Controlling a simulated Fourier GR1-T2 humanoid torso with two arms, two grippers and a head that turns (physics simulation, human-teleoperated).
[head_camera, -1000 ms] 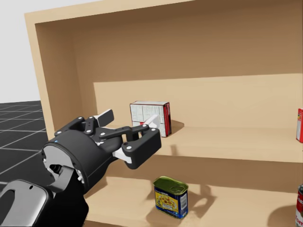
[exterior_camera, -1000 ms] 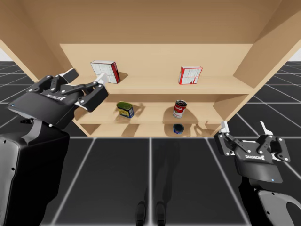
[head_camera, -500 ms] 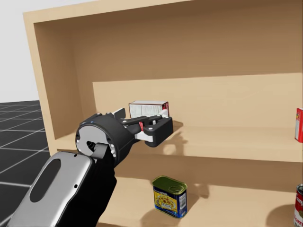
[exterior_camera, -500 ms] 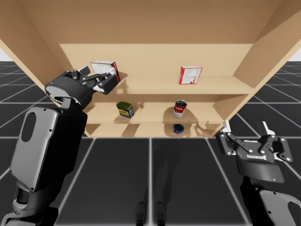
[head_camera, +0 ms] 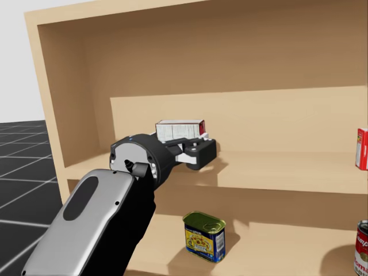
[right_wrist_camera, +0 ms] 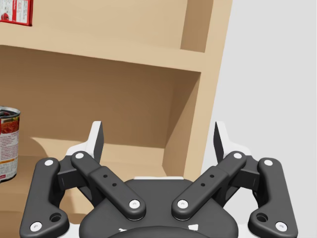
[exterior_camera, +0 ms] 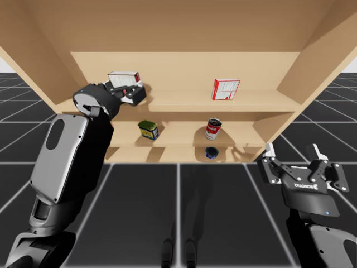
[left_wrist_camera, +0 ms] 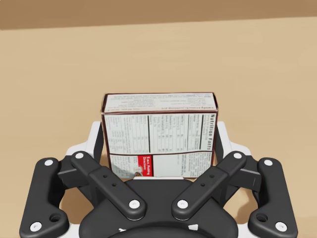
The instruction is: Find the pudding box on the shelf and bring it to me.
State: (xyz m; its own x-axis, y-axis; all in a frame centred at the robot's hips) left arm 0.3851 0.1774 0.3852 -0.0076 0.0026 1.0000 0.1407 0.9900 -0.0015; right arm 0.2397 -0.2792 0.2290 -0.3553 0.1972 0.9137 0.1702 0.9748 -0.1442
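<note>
The pudding box (left_wrist_camera: pixel 159 136) stands upright at the left end of the top board of the wooden shelf (exterior_camera: pixel 251 101), near the back wall, with its printed white panel facing my left wrist camera and a red patch low on that panel. In the high view the box (exterior_camera: pixel 124 79) shows just above and behind my left gripper (exterior_camera: pixel 134 92).

My left gripper (left_wrist_camera: pixel 159 134) is level with the box. Its jaws are spread wide, one white fingertip (left_wrist_camera: pixel 96 139) at each side face, and the box fills the gap between them. I cannot tell whether the pads actually press on the cardboard. My left arm reaches up from the lower left to the top board.

On the same board, well to the right, stands a red-and-white box (exterior_camera: pixel 225 89). On the middle board, a rectangular yellow-and-blue tin (exterior_camera: pixel 148 130) with a green top sits below the pudding box, and a red-and-white can (exterior_camera: pixel 213 129) stands further right. A small blue can (exterior_camera: pixel 211 152) lies on the lowest level, under the red-and-white can.

My right gripper (exterior_camera: pixel 292 152) hangs in front of the shelf's lower right corner, well apart from everything, its jaws wide apart and holding nothing.
</note>
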